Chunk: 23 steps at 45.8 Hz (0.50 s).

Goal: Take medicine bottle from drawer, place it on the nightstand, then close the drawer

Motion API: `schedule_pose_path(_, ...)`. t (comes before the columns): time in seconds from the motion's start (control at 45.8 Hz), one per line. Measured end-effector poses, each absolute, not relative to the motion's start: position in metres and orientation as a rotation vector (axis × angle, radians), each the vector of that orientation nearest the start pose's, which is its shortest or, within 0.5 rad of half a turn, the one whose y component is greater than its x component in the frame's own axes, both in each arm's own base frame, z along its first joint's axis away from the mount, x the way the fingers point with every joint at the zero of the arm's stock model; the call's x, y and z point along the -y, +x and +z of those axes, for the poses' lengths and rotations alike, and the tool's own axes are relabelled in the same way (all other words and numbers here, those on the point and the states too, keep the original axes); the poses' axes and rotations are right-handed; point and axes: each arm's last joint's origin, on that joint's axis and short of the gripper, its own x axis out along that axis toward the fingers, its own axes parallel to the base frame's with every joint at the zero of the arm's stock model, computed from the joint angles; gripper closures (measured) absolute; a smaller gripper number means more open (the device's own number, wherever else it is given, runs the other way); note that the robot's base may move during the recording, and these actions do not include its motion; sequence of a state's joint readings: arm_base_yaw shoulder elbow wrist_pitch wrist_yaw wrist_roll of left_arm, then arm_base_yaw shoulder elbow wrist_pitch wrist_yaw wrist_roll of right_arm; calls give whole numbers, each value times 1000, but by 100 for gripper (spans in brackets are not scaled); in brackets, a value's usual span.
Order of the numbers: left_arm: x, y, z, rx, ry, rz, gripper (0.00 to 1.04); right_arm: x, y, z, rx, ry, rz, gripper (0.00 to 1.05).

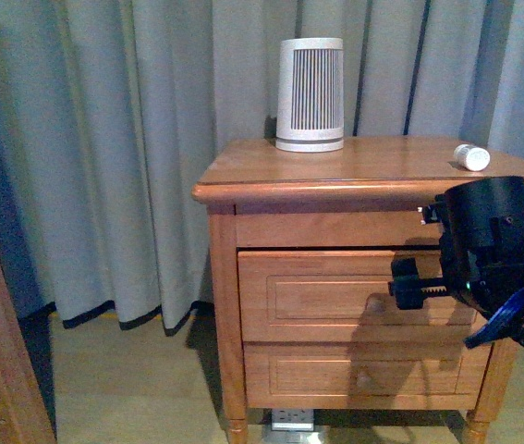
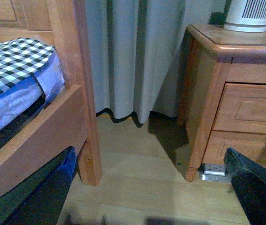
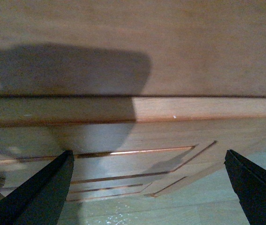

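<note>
The medicine bottle point(image 1: 471, 157) lies on its side on the nightstand point(image 1: 354, 171), near the right edge of its top, so what remains, I judge, is shutting the drawer point(image 1: 326, 291). Its front seems to stand slightly proud of the frame. My right fingers point(image 3: 43, 197) are spread apart, holding nothing, with the drawer's grooved panel straight ahead of them and close. My left fingers point(image 2: 34, 197), also apart and empty, hang low by the bed, well away. The right arm is nearer; the push should go squarely into the front.
</note>
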<state>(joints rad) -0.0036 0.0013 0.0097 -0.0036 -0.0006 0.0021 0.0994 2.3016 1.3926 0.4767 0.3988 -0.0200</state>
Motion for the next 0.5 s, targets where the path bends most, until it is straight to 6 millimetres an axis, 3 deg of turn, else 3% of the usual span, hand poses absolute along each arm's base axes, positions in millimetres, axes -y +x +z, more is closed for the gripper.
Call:
schedule_pose_path(0.24, 0, 97, 166, 5, 2, -3, 7, -36, 471, 104, -439, -106, -276, 7)
schedule_pose_path(0.35, 0, 97, 166, 5, 2, -3, 7, -37, 454, 111, -443, -85, -274, 7)
schedule_pose_path(0.503, 0, 97, 166, 5, 2, -3, 7, -34, 418, 139, -403, -64, -322, 7)
